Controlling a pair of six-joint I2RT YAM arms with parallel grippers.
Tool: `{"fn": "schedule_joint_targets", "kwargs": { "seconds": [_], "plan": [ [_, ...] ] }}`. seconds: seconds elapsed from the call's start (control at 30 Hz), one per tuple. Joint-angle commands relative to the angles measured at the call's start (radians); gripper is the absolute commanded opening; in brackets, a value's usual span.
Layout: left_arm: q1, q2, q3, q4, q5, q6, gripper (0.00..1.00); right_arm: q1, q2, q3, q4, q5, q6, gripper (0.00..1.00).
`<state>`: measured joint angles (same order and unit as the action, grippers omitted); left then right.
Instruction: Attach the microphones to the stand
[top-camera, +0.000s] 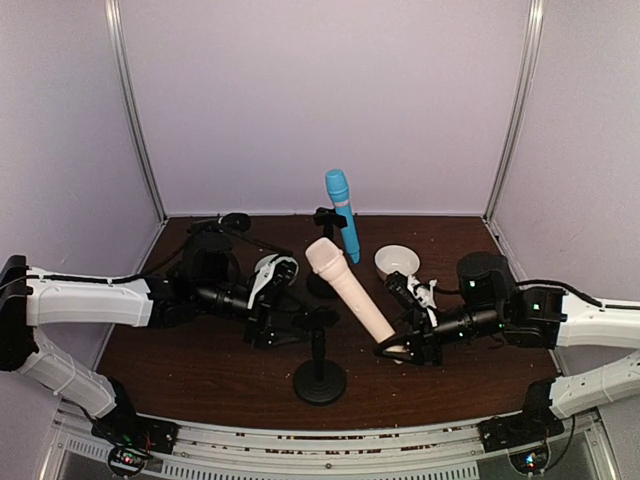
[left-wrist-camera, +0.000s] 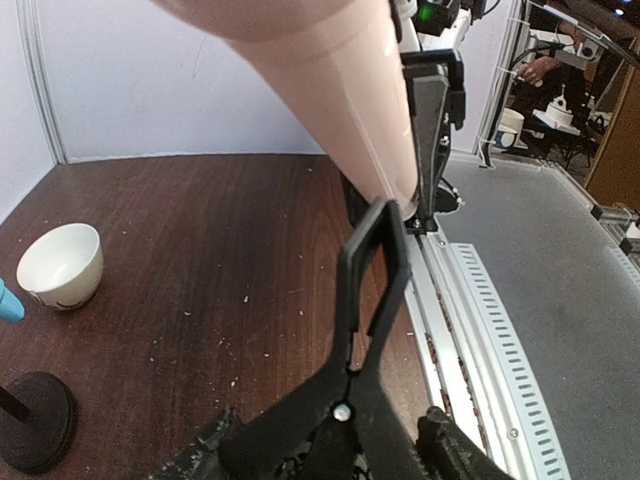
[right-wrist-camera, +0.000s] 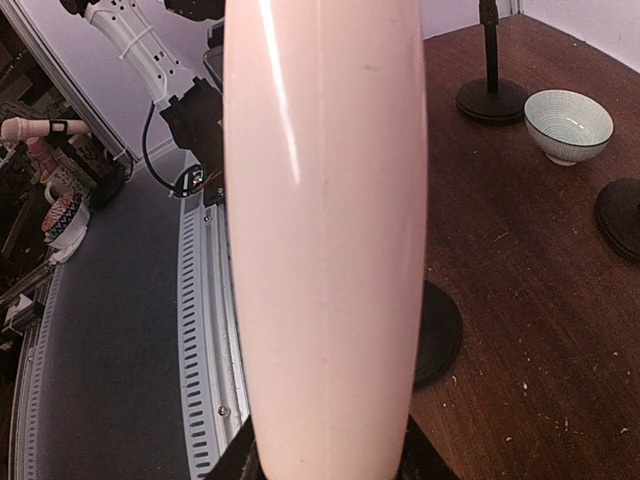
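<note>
My right gripper is shut on the butt end of the cream-beige microphone, which tilts up and back to the left over the near stand. This microphone fills the right wrist view and crosses the top of the left wrist view. Its lower end hangs to the right of the stand's black clip. My left gripper holds that clip's handles between its fingers, and the clip's jaws stand narrow. The light blue microphone stands upright in the back stand.
A white bowl sits right of the back stand's base. A second bowl lies by the left arm. A third stand's base is at the back left. The metal rail runs along the table's near edge.
</note>
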<state>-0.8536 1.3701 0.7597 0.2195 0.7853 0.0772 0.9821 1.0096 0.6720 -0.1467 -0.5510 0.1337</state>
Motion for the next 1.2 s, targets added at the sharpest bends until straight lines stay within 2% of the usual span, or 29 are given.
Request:
{"fn": "schedule_joint_targets", "kwargs": {
  "seconds": [0.0, 0.2, 0.5, 0.6, 0.97, 1.17],
  "plan": [
    [0.002, 0.002, 0.018, 0.012, -0.001, 0.029, 0.57, 0.003, 0.004, 0.04, 0.017, -0.017, -0.014, 0.0],
    [0.001, 0.001, 0.025, 0.011, 0.013, 0.035, 0.35, 0.005, 0.006, 0.025, 0.033, -0.016, -0.015, 0.0],
    [0.002, 0.003, 0.028, 0.007, 0.024, 0.025, 0.18, 0.012, 0.031, 0.011, 0.081, -0.044, -0.006, 0.0],
    [0.002, 0.007, 0.029, 0.011, 0.014, 0.01, 0.0, 0.018, 0.052, 0.012, 0.1, -0.055, 0.017, 0.0],
    [0.002, 0.048, 0.0, 0.224, 0.063, -0.161, 0.0, 0.063, 0.134, -0.017, 0.22, -0.054, 0.076, 0.0],
    [0.002, 0.07, -0.014, 0.317, 0.068, -0.227, 0.0, 0.088, 0.213, -0.014, 0.226, 0.007, 0.099, 0.0]
  ]
}}
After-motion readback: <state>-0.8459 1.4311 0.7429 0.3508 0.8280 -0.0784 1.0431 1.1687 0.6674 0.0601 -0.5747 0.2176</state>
